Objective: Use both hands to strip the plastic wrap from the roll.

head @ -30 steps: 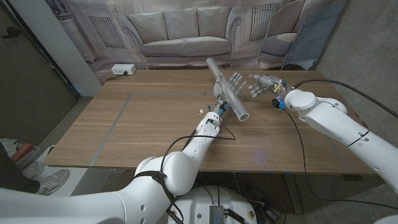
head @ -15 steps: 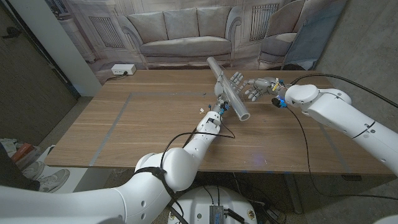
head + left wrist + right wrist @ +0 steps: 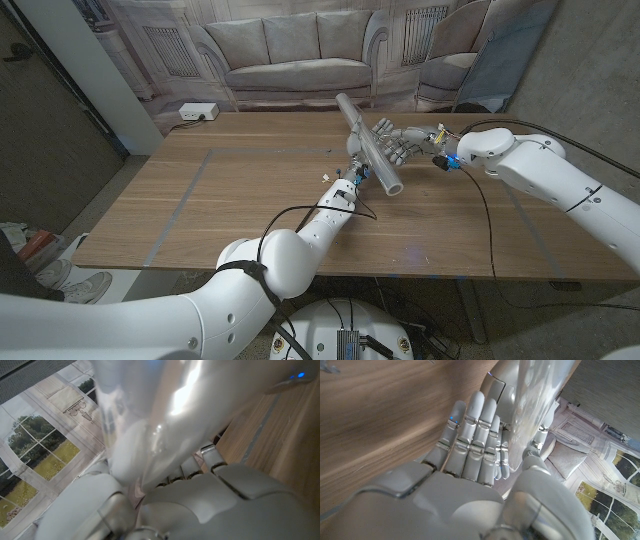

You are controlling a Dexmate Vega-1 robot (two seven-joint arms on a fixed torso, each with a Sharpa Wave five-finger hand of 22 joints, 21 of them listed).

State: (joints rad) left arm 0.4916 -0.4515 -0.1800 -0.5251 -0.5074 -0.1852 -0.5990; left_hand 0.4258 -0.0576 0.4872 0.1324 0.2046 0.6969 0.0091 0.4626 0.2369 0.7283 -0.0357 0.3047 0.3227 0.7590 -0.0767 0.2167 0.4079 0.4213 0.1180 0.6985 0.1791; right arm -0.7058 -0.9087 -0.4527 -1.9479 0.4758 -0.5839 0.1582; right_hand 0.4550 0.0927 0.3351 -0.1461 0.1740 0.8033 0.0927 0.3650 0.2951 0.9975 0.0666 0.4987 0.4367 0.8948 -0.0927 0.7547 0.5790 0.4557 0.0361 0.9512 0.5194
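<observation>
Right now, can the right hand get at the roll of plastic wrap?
Probably yes. The right hand is already beside the roll, which the left hand holds up off the table. Its fingers reach alongside the wrap; nothing stands between them.

Clear glossy roll (image 3: 368,146), grey hands, brown wooden table (image 3: 240,200).

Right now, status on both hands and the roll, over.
Left hand grips the roll, held tilted above the table. Right hand at the roll, fingers extended against it, grip unconfirmed. Nothing in the way.
</observation>
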